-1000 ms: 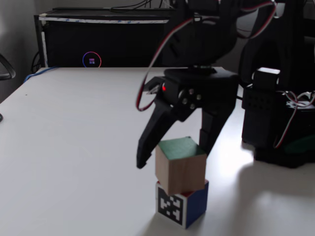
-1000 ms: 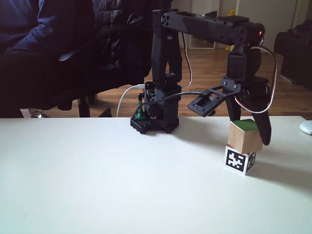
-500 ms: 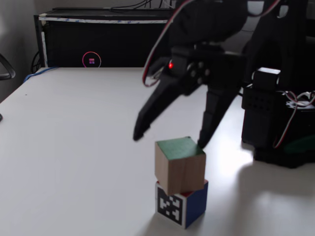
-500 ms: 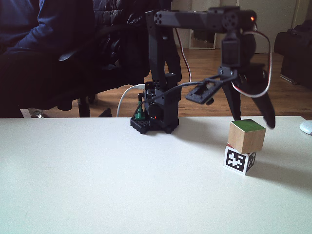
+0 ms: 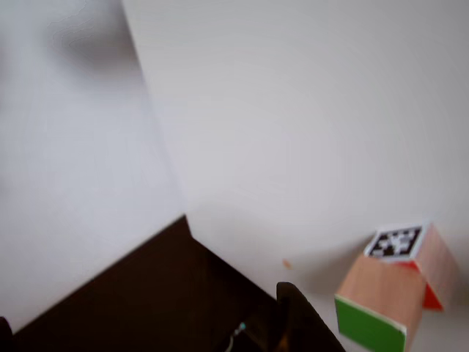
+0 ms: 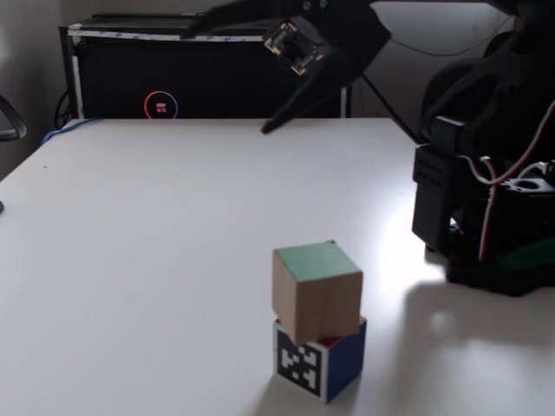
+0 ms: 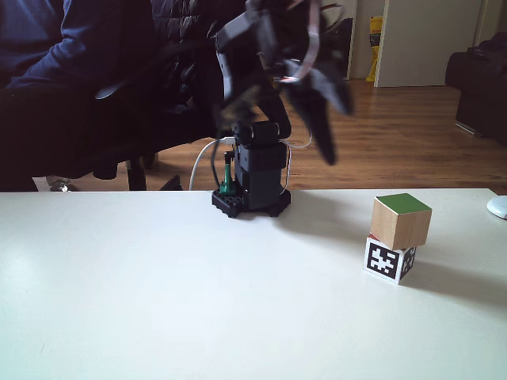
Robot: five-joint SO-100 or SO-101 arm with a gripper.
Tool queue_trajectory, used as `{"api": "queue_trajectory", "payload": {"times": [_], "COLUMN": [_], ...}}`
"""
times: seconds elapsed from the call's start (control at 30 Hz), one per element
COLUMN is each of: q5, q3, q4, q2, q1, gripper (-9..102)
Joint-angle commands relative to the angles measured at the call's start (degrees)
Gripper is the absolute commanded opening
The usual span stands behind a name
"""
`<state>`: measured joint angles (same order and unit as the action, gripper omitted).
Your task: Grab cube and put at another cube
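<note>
the cube, green face up, sits slightly askew atop another cube on the white table; the gripper hangs high above, fingers spread apart, holding nothing.

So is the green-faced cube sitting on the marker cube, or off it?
On it. The wooden cube rests atop the marker cube, slightly askew, green face up; the hand is raised well clear.
</note>
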<state>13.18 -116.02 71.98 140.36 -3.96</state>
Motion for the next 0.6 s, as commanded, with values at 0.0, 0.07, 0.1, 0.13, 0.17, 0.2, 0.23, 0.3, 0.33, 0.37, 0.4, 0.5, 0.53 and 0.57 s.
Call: {"api": "queue_trajectory", "payload": {"times": [0.0, 0.07, 0.1, 0.13, 0.17, 0.2, 0.23, 0.3, 0.33, 0.37, 0.4, 0.5, 0.53, 0.57], "q5": [-1.49, -1.93, -2.02, -2.02, -2.02, -2.02, -2.11, -1.76, -1.67, -1.58, -1.76, -3.43, -4.04, -5.27], "q3": [-2.37, -4.92, -6.42, -8.09, -9.76, -11.16, -12.48, -15.82, -17.67, -19.95, -22.41, -29.62, -31.90, -34.10], "q4": [-2.90, -3.96, -4.66, -5.45, -6.24, -7.03, -7.73, -10.37, -12.04, -14.06, -16.26, -21.09, -22.24, -23.12], "q2": [5.54, 9.76, 11.95, 13.80, 14.94, 15.21, 14.77, 13.01, 12.13, 11.95, 12.57, 17.67, 20.39, 23.29], "q1": [2.72, 3.43, 3.60, 3.87, 4.13, 4.13, 4.22, 4.83, 5.27, 5.89, 6.50, 8.35, 8.96, 9.40], "gripper": [53, 53, 53, 53, 53, 53, 52, 51, 50, 49, 47, 39, 36, 33]}}
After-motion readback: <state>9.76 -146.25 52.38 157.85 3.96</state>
